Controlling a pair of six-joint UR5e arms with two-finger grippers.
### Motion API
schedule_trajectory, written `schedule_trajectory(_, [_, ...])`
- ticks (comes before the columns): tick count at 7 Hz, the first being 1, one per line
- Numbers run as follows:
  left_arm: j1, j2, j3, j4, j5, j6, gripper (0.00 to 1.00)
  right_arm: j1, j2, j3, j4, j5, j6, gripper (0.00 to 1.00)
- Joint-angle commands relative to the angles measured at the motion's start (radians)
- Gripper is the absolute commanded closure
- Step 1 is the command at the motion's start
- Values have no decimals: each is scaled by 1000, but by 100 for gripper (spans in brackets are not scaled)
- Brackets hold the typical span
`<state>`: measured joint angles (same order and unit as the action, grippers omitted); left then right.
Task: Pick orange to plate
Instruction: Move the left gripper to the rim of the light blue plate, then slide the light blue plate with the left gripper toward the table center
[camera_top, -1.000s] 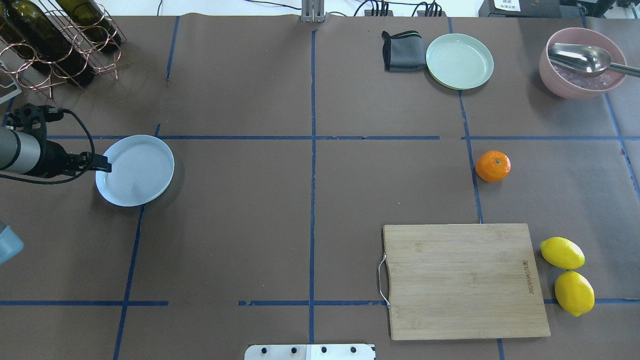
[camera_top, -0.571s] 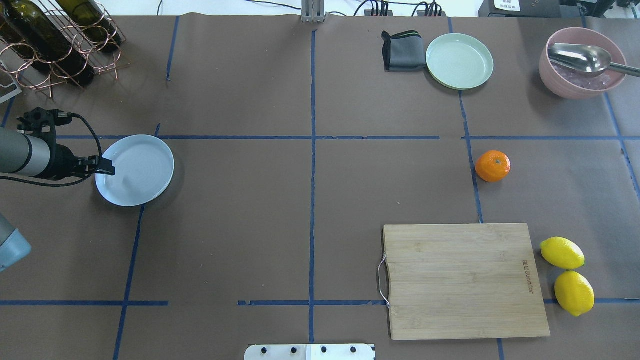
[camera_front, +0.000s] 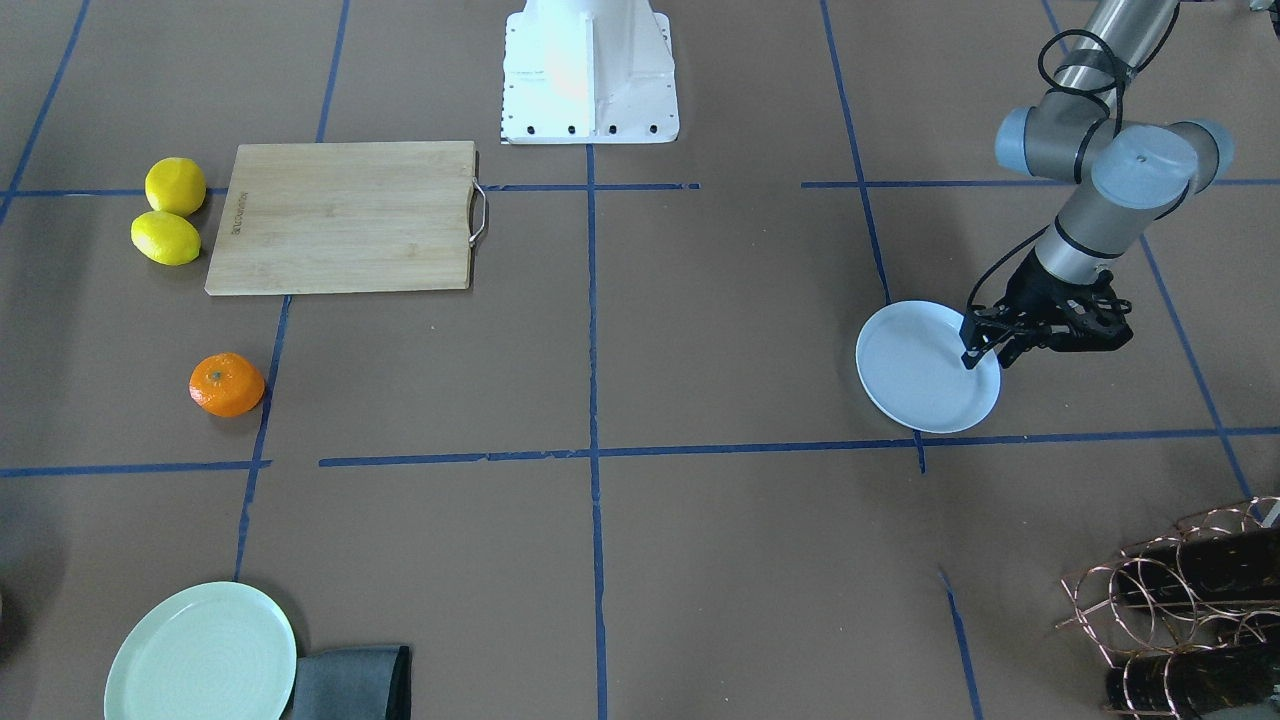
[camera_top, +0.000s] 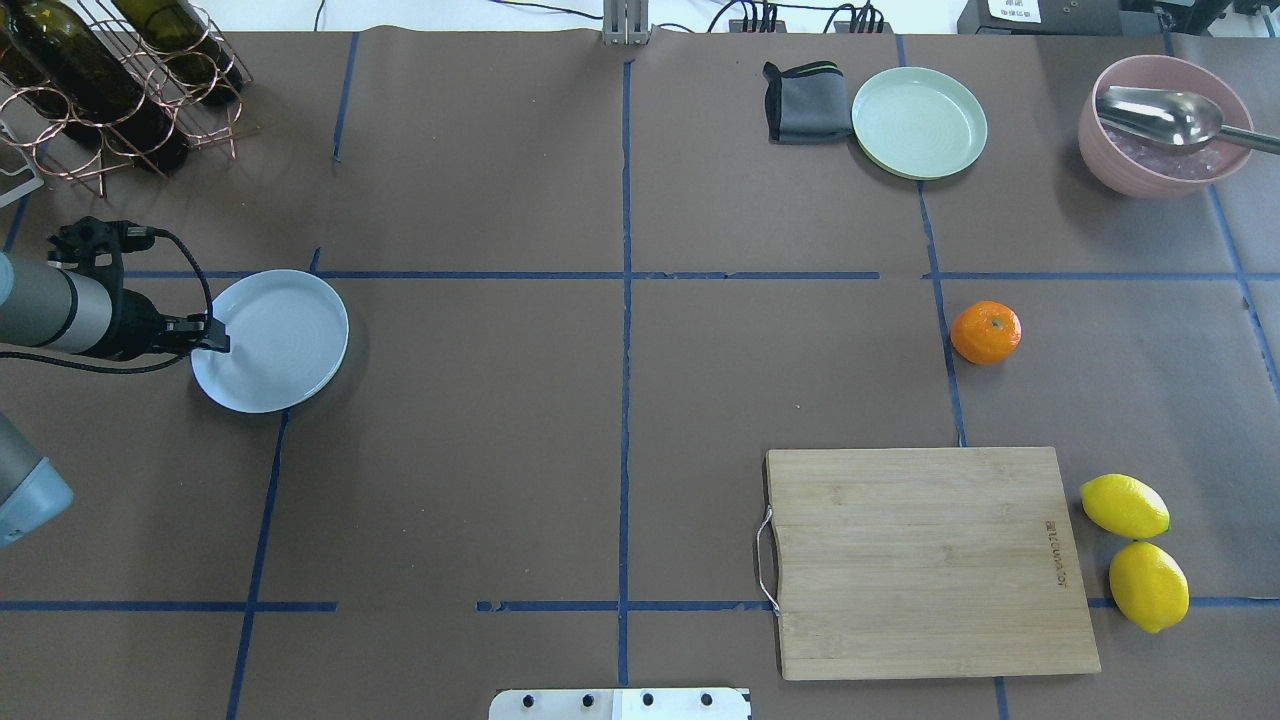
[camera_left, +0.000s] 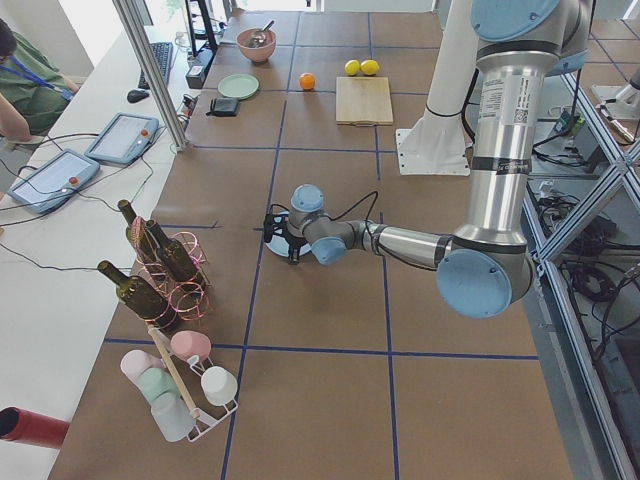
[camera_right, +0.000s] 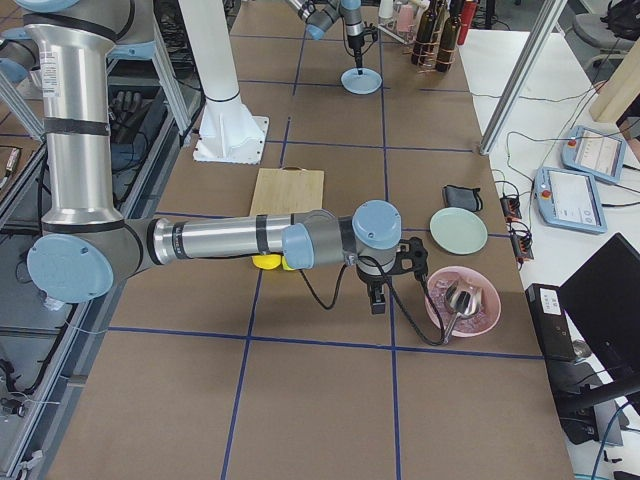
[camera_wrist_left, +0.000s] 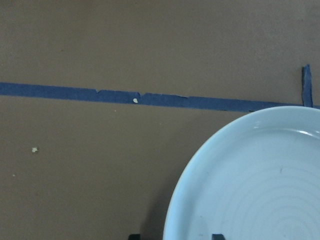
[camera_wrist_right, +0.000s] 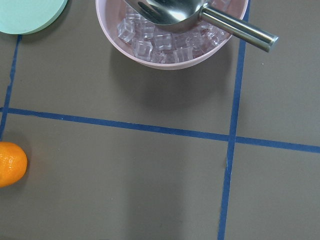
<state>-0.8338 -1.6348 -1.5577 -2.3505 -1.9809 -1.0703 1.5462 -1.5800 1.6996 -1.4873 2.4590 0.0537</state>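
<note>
Front view, orange: you see the orange (camera_front: 227, 385) on the table beside a blue tape line, near the two lemons (camera_front: 172, 210) and the cutting board (camera_front: 345, 215), well apart from the plate (camera_front: 915, 375).
Front view, left gripper: the left gripper (camera_front: 985, 350) sits at the plate's rim.
Overhead, plate: the plate (camera_top: 280, 345) lies far across the table from the orange (camera_top: 986, 332), with the left gripper (camera_top: 212, 335) at its edge.
Left side view, arm: the near arm reaches low to the plate, which it mostly hides from you.
Right side view, right gripper: the right gripper (camera_right: 377, 300) hangs high just beside the pink bowl (camera_right: 462, 300) (clenched or released, you cannot tell).
Left wrist, fingers: both fingertips (camera_wrist_left: 134, 236) stand apart, closing, one on either side of the plate's rim (camera_wrist_left: 172, 215).
Right wrist, orange: the orange (camera_wrist_right: 10, 164) shows at your left edge, near the bowl of ice.
</note>
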Motion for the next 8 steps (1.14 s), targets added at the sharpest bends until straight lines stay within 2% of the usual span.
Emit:
schedule_trajectory(1, [1, 0, 1, 0, -1, 3, 74, 0, 2, 0, -1, 0, 0, 0])
schedule_trajectory(2, [1, 1, -2, 2, -3, 4, 90, 0, 0, 2, -1, 0, 0, 0])
schedule_trajectory(3, [1, 4, -10, 5, -7, 10, 100, 0, 2, 2, 1, 0, 3, 0])
schedule_trajectory(4, [-7, 12, -46, 14, -18, 29, 100, -2, 3, 6, 2, 0, 38, 0])
schedule_trajectory(5, [-28, 3, -91, 93, -44, 32, 100, -2, 3, 11, 2, 0, 43, 0])
schedule_trajectory(6, [-89, -46, -131, 202, -108, 33, 100, -6, 5, 14, 2, 1, 43, 0])
schedule_trajectory(8, [-108, -251, -139, 391, -141, 9, 100, -41, 5, 53, 2, -6, 120, 0])
